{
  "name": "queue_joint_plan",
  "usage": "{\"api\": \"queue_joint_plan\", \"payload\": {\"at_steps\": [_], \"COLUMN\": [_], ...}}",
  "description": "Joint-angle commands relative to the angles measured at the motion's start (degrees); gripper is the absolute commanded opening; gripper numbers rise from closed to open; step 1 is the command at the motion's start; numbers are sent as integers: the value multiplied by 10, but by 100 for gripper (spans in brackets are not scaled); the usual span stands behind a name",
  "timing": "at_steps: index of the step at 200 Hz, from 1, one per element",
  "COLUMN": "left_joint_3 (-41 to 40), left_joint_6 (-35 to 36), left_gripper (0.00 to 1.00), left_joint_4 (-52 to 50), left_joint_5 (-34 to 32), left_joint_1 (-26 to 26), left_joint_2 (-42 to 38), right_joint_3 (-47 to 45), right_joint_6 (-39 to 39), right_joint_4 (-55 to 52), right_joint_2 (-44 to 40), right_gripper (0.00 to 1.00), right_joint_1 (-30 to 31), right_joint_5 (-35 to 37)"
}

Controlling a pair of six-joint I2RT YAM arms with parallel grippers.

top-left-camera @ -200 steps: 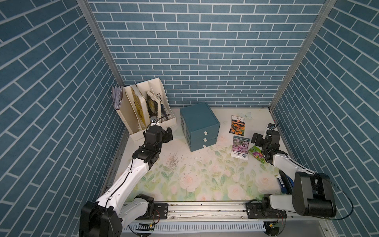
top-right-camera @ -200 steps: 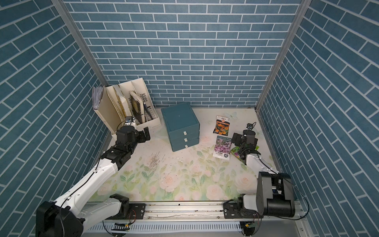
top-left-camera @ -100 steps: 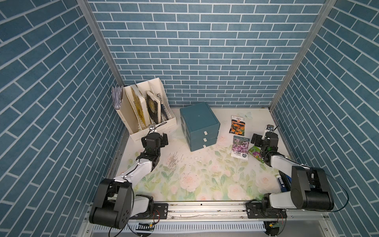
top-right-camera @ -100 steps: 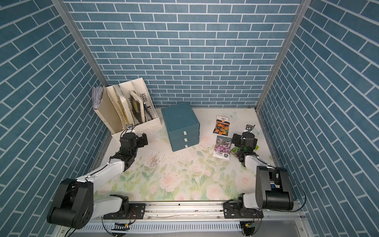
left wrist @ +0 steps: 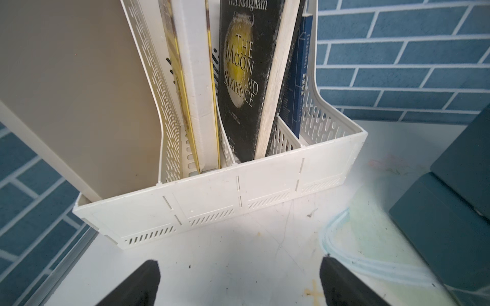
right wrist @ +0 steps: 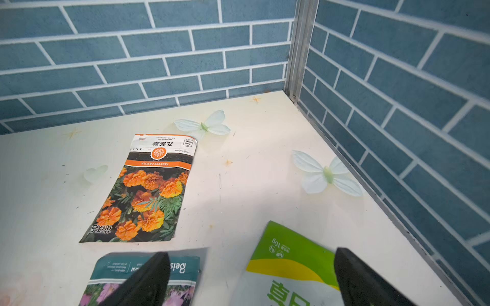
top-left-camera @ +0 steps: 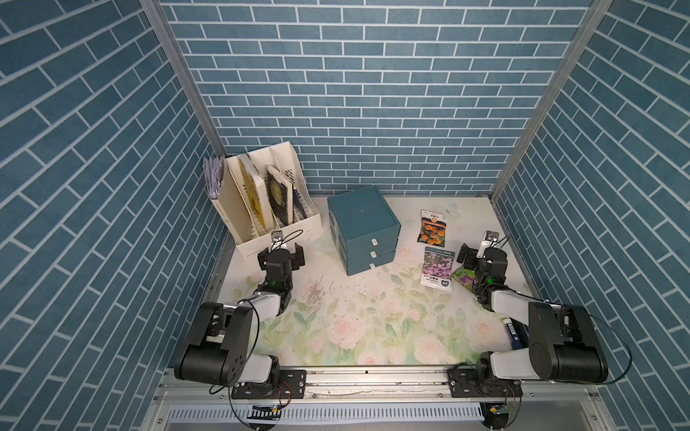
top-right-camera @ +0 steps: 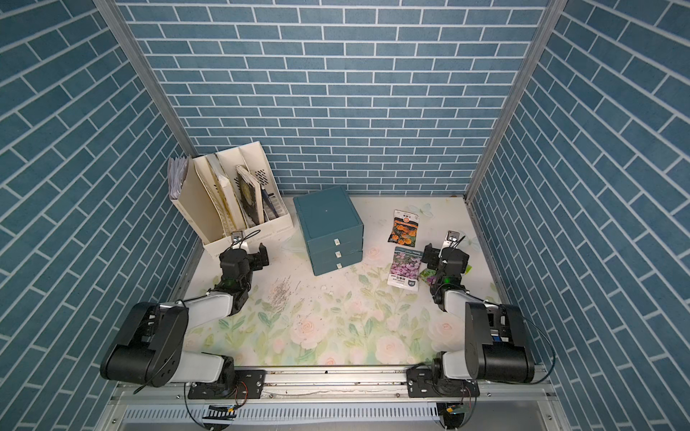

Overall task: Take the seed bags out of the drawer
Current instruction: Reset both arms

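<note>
Folded back railward since a second ago: left gripper, right gripper, both wide open, empty. Beside shut teal three-drawer cabinet, on floral tabletop: dark glossy orange-bloom packet, white purple-bloom packet, green-white packet, seemingly flat under right jaws. Risk: low jaws dragging it.

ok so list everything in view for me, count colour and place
box-shaped three-drawer cabinet: one, teal, mid-table, drawers shut
dark glossy seed packet with orange blooms: one, on the table right of the cabinet, farthest back
white glossy seed packet with purple blooms: one, just nearer than that
green-white glossy seed packet: one, right of the purple one
perforated plastic file rack: one, cream, far left corner
upright books: three seen, white-and-yellow, black, blue, in the rack
floral tabletop: one, pale, under everything
left gripper: black, open, facing the rack
right gripper: black, open, over the near packets
</note>
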Motion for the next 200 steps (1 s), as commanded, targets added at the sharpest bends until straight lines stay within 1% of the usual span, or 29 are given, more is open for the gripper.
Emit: {"api": "queue_joint_plan", "payload": {"at_steps": [1,65,95,130,145,166,200], "left_joint_3": [-28,-61,-63,-88,-90,-96,-99], "left_joint_6": [12,38,37,33,34,31,19], "left_gripper": [99,98,99,99,99,99,100], "left_joint_4": [78,159,183,243,245,255,264], "left_joint_5": [8,14,28,17,18,17,20], "left_joint_1": [11,18,26,27,27,26,36], "left_joint_2": [1,8,23,43,41,41,47], "right_joint_3": [-12,-48,-67,-83,-91,-110,-115], "right_joint_6": [-21,-28,-31,-46,-57,-70,-75], "right_joint_4": [63,137,172,213,229,281,291], "right_joint_2": [4,15,22,35,39,54,57], "right_gripper": [100,100,100,100,100,100,100], "right_joint_1": [-3,-2,-2,9,16,25,35], "right_joint_5": [9,1,-9,-15,-18,-25,-9]}}
